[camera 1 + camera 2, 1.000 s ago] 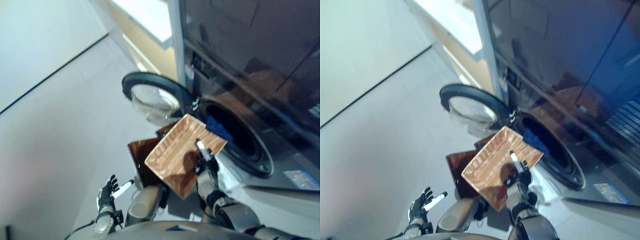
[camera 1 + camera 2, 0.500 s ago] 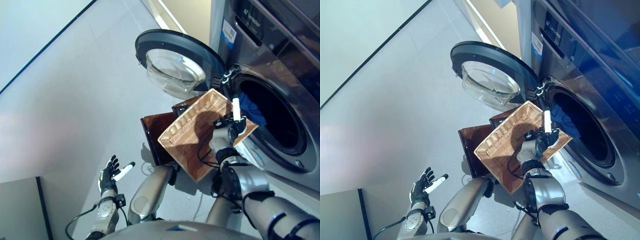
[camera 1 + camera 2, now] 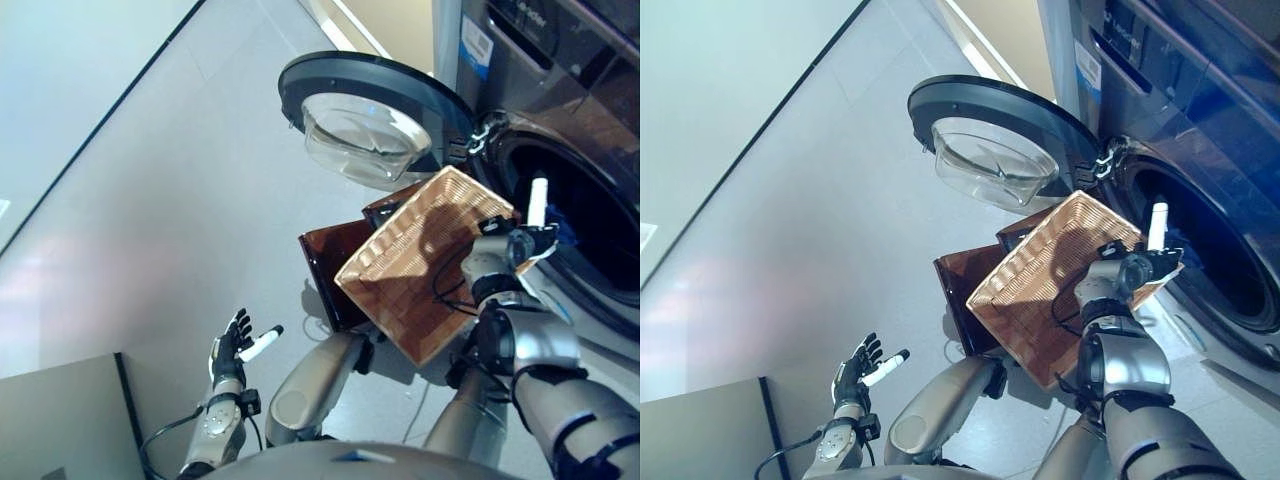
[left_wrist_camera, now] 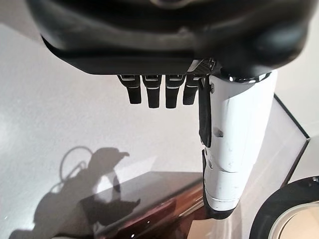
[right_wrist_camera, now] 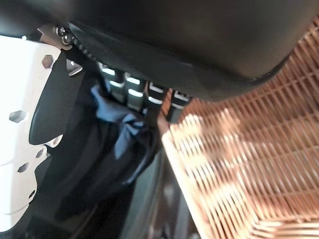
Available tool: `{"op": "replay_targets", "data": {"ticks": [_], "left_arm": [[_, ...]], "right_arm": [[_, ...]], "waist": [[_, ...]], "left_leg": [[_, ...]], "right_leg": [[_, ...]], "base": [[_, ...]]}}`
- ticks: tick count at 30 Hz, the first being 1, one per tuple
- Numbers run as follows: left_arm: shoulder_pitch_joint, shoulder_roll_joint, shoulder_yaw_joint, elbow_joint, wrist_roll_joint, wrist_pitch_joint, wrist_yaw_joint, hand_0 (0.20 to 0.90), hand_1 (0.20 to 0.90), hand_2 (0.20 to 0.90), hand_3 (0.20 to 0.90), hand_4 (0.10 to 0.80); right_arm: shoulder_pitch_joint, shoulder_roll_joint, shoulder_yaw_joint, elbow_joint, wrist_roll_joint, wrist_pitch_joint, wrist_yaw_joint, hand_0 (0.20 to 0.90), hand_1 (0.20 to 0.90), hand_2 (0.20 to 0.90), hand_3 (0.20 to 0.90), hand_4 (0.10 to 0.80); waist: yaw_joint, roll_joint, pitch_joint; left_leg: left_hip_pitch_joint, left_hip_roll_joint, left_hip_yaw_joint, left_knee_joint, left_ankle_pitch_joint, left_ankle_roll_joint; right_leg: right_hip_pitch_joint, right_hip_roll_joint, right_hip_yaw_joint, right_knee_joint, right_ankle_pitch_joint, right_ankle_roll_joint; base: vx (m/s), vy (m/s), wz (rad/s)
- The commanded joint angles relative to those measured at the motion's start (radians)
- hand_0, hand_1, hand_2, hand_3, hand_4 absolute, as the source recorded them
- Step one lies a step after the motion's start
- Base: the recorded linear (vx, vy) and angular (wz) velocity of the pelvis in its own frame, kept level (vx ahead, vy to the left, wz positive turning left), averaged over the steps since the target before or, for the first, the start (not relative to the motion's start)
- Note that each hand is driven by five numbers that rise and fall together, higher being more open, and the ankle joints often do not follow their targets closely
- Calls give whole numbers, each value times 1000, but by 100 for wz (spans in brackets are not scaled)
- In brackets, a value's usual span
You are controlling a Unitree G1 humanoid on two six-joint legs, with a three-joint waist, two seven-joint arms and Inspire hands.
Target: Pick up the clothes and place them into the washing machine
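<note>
Your left robot hand (image 3: 232,340) idles at seven o'clock, fingers spread and empty. The door (image 3: 375,105) hangs wide for access. Your right robot hand (image 3: 508,250) is at the tipped basket (image 3: 425,260) rim at the drum, where the blue clothes (image 5: 117,149) lie.

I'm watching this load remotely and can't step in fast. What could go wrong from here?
1. The right hand is at the far rim of the wicker basket, by the drum opening; moving on could knock the basket.
2. Blue clothes sit just past that hand's fingers and might snag or get dragged out.
3. The open door stands close beside the basket and could be struck.
</note>
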Motion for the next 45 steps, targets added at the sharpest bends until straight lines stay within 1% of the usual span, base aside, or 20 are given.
{"op": "replay_targets", "data": {"ticks": [1, 2, 4, 5, 6, 7, 9, 10, 11, 14, 16, 17, 25, 29, 30, 31, 34, 37, 38, 45], "left_arm": [[14, 65, 19, -27, -7, -66, 29, 900, 900, 900, 900, 800], [21, 73, 24, -31, -4, -70, 27, 900, 900, 900, 900, 800], [23, 71, 26, -37, -3, -70, 26, 900, 900, 900, 900, 800], [26, 79, 35, -42, -12, -70, 23, 900, 900, 900, 900, 800], [25, 78, 36, -41, -12, -70, 23, 900, 900, 900, 900, 800], [28, 86, 42, -51, -23, -77, 20, 900, 900, 900, 900, 800], [34, 88, 47, -50, -42, -80, 10, 900, 900, 900, 900, 800], [34, 88, 48, -50, -43, -80, 9, 900, 900, 900, 900, 800], [41, 90, 53, -48, -63, -82, 0, 900, 900, 900, 900, 800], [45, 90, 52, -37, -72, -80, -7, 900, 900, 900, 900, 800], [40, 88, 55, -25, -88, -81, -9, 900, 900, 900, 900, 800], [30, 85, 53, -16, -90, -81, -10, 900, 900, 900, 900, 800], [-4, 65, 56, 31, -54, -72, 1, 900, 900, 900, 900, 800], [-18, 62, 58, 59, -40, -72, 12, 900, 900, 900, 900, 800], [-18, 62, 59, 60, -40, -73, 12, 900, 900, 900, 900, 800], [-26, 64, 69, 63, -42, -73, 17, 900, 900, 900, 900, 800], [-28, 65, 72, 60, -46, -73, 14, 900, 900, 900, 900, 800], [-37, 62, 77, 98, -38, -65, 13, 900, 900, 900, 900, 800], [-36, 62, 78, 99, -38, -66, 13, 900, 900, 900, 900, 800], [-70, 62, 117, 201, -7, -30, 7, 900, 900, 900, 900, 800]], "right_arm": [[-117, -240, 60, -56, -147, -41, -30, 900, 900, 900, 900, 800], [-149, -295, 85, -65, -176, -32, -32, 900, 900, 900, 900, 800], [-169, -317, 109, -61, -190, -26, -45, 900, 900, 900, 900, 800], [-227, -375, 161, -88, -205, -18, -28, 900, 900, 900, 900, 800], [-230, -376, 162, -87, -204, -18, -28, 900, 900, 900, 900, 800], [-266, -398, 212, -159, -244, -17, -29, 900, 900, 900, 900, 800], [-282, -399, 255, -266, -294, -33, -41, 900, 900, 900, 900, 800], [-280, -396, 255, -271, -299, -32, -47, 900, 900, 900, 900, 800], [-278, -391, 278, -354, -322, -43, -38, 900, 900, 900, 900, 800], [-264, -364, 266, -393, -335, -57, -50, 900, 900, 900, 900, 800], [-251, -331, 265, -396, -353, -59, -58, 900, 900, 900, 900, 800], [-234, -299, 257, -349, -349, -51, -53, 900, 900, 900, 900, 800], [-147, -132, 252, -52, -328, 36, 21, 900, 900, 900, 900, 800], [-84, -6, 260, 2, -340, 58, 36, 900, 900, 900, 900, 800], [-82, -3, 259, -1, -342, 58, 33, 900, 900, 900, 900, 800], [-49, 41, 279, -1, -367, 73, 42, 900, 900, 900, 900, 800], [-9, 83, 289, -18, -372, 76, 51, 900, 900, 900, 900, 800], [59, 148, 300, -18, -375, 85, 74, 900, 900, 900, 900, 800], [60, 150, 300, -19, -375, 85, 73, 900, 900, 900, 900, 800], [265, 281, 367, -55, -378, 117, 158, 900, 900, 900, 900, 800]], "waist": [[15, 45, -37], [18, 45, -43], [21, 49, -45], [23, 43, -50], [23, 44, -49], [16, 34, -50], [3, 22, -49], [2, 22, -48], [-12, 7, -50], [-23, -5, -51], [-29, -17, -51], [-32, -23, -50], [-22, -24, -36], [-21, -28, -26], [-22, -29, -26], [-24, -36, -22], [-29, -46, -17], [-33, -78, -12], [-34, -78, -12], [-42, -179, -47]], "left_leg": [[-99, -13, -34, 10, 28, -115], [-95, -14, -31, 2, 29, -114], [-92, -14, -27, -4, 31, -114], [-89, -10, -19, -12, 33, -113], [-89, -9, -19, -12, 33, -113], [-85, -6, -13, -20, 36, -114], [-77, 0, -6, -26, 38, -115], [-76, 0, -6, -26, 38, -115], [-68, 3, -4, -31, 37, -117], [-57, 4, -1, -36, 36, -116], [-48, 5, 1, -44, 37, -115], [-44, 8, 1, -49, 39, -115], [-36, 9, -12, -56, 49, -115], [-27, 11, -22, -51, 48, -113], [-27, 11, -22, -51, 48, -113], [-24, 12, -26, -47, 48, -113], [-21, 13, -30, -43, 47, -113], [-15, 15, -42, -43, 50, -115], [-14, 14, -43, -43, 50, -115], [50, 24, -67, -61, 44, -113]], "right_leg": [[142, -27, 32, -26, -88, 54], [143, -29, 36, -34, -84, 55], [142, -30, 39, -40, -79, 57], [138, -29, 47, -49, -70, 57], [137, -28, 47, -49, -70, 57], [134, -24, 54, -58, -62, 58], [135, -18, 64, -66, -56, 57], [135, -18, 65, -66, -56, 57], [140, -10, 72, -73, -54, 54], [147, -6, 73, -75, -53, 53], [156, -3, 76, -85, -47, 52], [162, 1, 74, -93, -44, 50], [174, 11, 63, -96, -42, 39], [190, 12, 51, -90, -48, 35], [191, 11, 51, -90, -48, 35], [196, 14, 46, -84, -51, 32], [203, 17, 40, -80, -52, 30], [223, 21, 20, -77, -55, 27], [224, 21, 19, -78, -55, 27], [323, 29, -23, -127, -39, 30]], "base": [[28, 42, -7], [23, 39, -8], [7, 14, -3], [0, 0, 0], [16, 20, -5], [19, 12, -10], [23, 6, -19], [30, -1, -25], [30, 1, -19], [15, -2, -7], [4, -22, -13], [-10, -31, -8], [-16, -35, -5], [-2, -48, 0], [-1, -38, 0], [0, 0, 0], [-9, -43, 10], [-8, -45, 23], [17, -32, 20], [44, -42, 11]]}}
